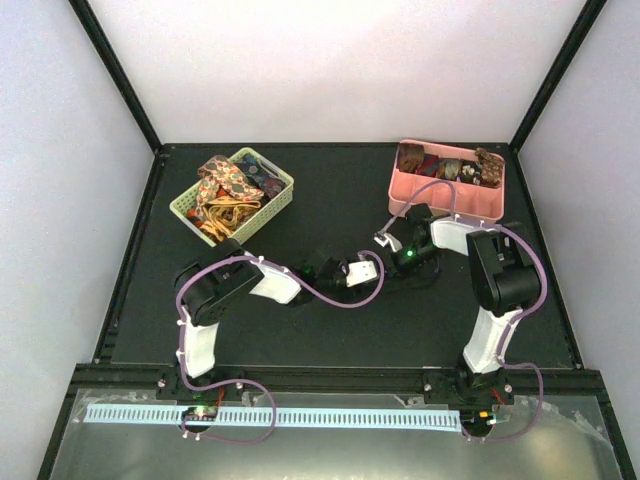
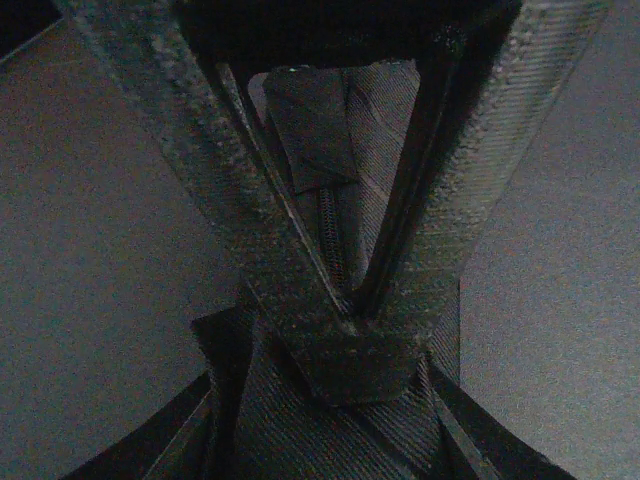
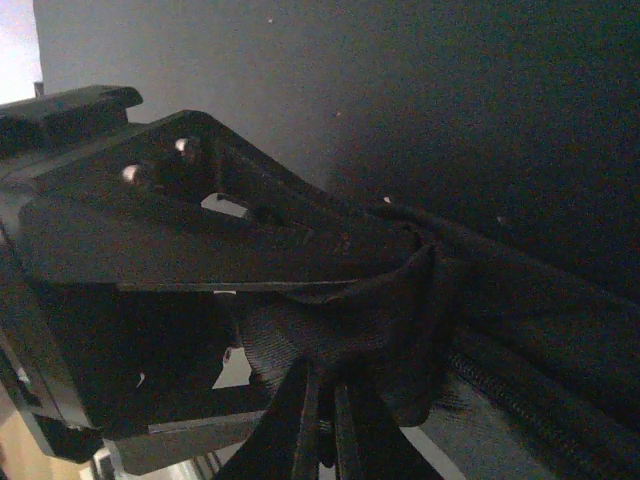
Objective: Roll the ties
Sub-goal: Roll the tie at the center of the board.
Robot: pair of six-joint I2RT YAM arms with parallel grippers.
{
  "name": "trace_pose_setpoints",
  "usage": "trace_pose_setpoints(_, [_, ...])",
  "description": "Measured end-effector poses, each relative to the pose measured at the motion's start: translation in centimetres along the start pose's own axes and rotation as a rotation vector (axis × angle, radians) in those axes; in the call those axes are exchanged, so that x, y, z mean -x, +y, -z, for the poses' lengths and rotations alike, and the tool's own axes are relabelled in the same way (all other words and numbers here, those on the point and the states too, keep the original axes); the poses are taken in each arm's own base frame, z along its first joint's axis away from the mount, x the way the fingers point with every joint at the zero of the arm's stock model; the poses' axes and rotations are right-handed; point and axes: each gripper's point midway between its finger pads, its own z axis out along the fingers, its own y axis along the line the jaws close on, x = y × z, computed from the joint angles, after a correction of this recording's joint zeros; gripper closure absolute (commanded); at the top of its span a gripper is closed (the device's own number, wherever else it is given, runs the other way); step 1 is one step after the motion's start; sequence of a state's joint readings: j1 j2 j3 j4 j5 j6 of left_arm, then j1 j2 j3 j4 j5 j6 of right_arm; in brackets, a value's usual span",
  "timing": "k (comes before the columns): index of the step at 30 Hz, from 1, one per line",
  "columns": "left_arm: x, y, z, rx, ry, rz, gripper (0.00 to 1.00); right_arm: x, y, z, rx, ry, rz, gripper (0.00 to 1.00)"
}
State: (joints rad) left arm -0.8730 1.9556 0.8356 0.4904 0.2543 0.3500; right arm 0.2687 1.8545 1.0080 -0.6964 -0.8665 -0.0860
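Both arms are bent inward and meet low at mid-tabletop [image 1: 330, 330], with open room on every side. The left gripper [image 2: 355, 322] is part open over a dark tie [image 2: 335, 140]. Seemingly the same fabric is bunched against the right gripper [image 3: 395, 275], which is nearly shut on it. The tie's ends are lost, black on black.

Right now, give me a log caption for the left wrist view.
Left gripper part open over a black tie lying on the dark mat.

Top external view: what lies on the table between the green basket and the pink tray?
Nothing. In the top external view, the black table is bare between the green basket and the pink tray.
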Motion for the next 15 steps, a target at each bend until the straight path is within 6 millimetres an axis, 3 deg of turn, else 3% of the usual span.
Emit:
trace_pose_setpoints(3, [0.0,0.0,0.0,0.001,0.003,0.001,0.52,0.0,0.0,0.1,-0.004,0.002,-0.001,0.98])
trace_pose_setpoints(6, [0.0,0.1,0.0,0.007,0.004,0.003,0.35,0.0,-0.1,0.1,-0.010,0.002,0.001,0.98])
trace_pose_setpoints(9, [-0.1,0.1,0.2,0.005,-0.003,0.004,0.24,0.0,-0.5,0.4,-0.019,-0.001,-0.010,0.99])
trace_pose_setpoints(15, [-0.3,0.2,1.8,-0.019,-0.029,0.020,0.19,0.0,-1.8,1.5,-0.045,-0.019,-0.050,0.98])
